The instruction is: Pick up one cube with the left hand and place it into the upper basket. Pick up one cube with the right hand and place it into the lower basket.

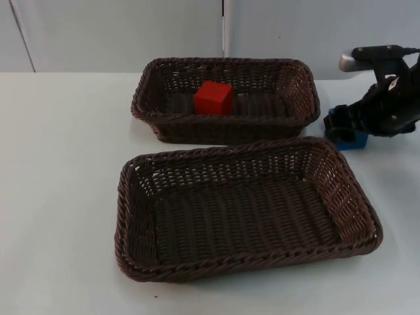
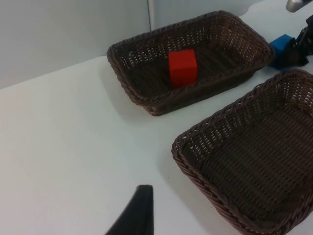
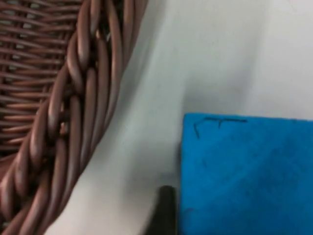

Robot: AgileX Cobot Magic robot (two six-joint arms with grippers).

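A red cube point(image 1: 213, 98) lies inside the upper basket point(image 1: 226, 129), left of its middle. The left wrist view has the same red cube point(image 2: 183, 67) in that basket point(image 2: 146, 95). The lower basket point(image 1: 243, 261) holds nothing. A blue cube point(image 1: 351, 140) rests on the table just right of the upper basket's right end. My right gripper point(image 1: 340, 122) is down at this cube, pressed close against it. From the right wrist, the blue cube point(image 3: 244, 176) sits very near beside the basket's woven rim point(image 3: 88, 112). My left gripper point(image 2: 137, 215) waits above bare table, left of both baskets.
The two wicker baskets stand close together, the lower basket point(image 2: 205, 182) nearly touching the upper one. White table point(image 1: 59, 164) stretches wide to the left of them. A grey partition wall point(image 1: 131, 33) closes the far edge.
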